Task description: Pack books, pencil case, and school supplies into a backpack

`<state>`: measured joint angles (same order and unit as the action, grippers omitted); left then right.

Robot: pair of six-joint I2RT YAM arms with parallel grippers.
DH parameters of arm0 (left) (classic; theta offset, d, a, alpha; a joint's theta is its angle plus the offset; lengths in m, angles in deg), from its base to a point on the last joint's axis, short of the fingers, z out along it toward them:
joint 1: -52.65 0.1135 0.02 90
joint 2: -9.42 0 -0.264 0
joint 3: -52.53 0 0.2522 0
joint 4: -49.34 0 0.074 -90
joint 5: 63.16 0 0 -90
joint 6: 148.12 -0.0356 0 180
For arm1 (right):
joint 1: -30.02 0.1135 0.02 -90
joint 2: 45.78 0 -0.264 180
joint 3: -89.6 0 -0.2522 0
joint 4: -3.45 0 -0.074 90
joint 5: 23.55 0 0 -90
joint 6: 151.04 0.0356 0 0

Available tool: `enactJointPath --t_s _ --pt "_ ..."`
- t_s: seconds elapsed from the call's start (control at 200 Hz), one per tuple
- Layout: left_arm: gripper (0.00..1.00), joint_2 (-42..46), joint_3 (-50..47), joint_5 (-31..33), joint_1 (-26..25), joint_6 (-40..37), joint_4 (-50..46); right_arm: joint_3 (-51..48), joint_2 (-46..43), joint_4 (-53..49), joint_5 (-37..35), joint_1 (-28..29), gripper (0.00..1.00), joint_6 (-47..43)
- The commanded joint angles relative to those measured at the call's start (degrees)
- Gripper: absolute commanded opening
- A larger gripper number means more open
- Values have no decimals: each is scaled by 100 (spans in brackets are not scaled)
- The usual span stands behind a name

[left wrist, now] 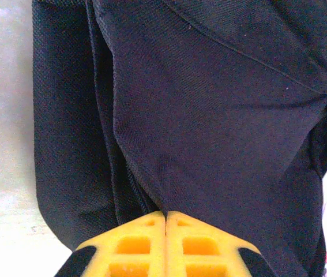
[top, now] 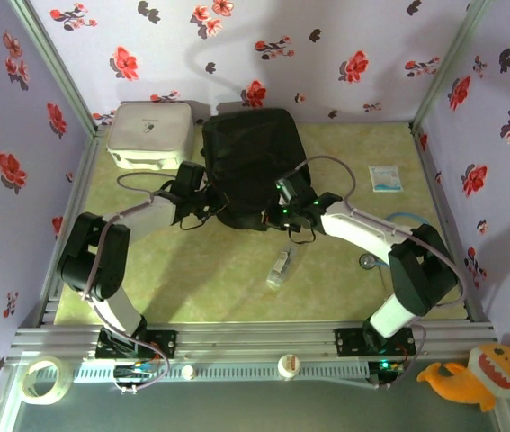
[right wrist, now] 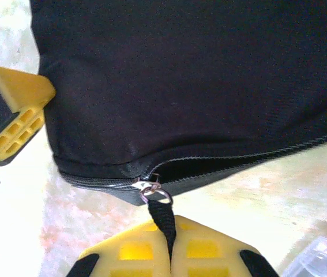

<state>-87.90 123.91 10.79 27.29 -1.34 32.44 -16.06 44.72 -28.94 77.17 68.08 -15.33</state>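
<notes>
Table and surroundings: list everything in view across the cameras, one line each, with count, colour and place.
backpack: one, black, far middle of the table
box: one, white, far left corner, beside the backpack
packet: one, white and blue, right of the backpack
plastic case: one, clear, middle of the table, nearer than the backpack
tape roll: one, pale, off the table, near left
plush toy: one, orange, off the table, near right
table: one, pale green top
left claw: one, yellow, shut on backpack fabric
right claw: one, yellow, shut on the black zip pull
</notes>
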Motion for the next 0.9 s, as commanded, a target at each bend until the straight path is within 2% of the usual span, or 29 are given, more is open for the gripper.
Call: enactJointPath --t_s 0.0,0.125,0.29,0.43,0.52,0.63,0.895 --pt "0 -107 116 489 189 -339 -316 -130 -284 -519 -338 -145 0 190" --pt "0 -81 118 459 232 -443 -385 -193 -361 -798 -632 -322 0 171" --pt "0 -14 158 270 258 -694 -483 -322 -619 -1236 -1459 -687 0 -75" --pt "0 -49 244 71 251 -893 -554 -400 -717 -1470 -1747 -1184 0 -421" --pt "0 -53 333 83 255 -1056 -689 -390 -800 -1525 -1733 -1225 0 -656" --pt "0 -3 513 272 339 -1380 -1056 -415 -949 -1365 -1275 -969 0 -839" --pt "0 199 862 551 899 -2399 -1856 456 -543 -1349 -981 453 0 -851"
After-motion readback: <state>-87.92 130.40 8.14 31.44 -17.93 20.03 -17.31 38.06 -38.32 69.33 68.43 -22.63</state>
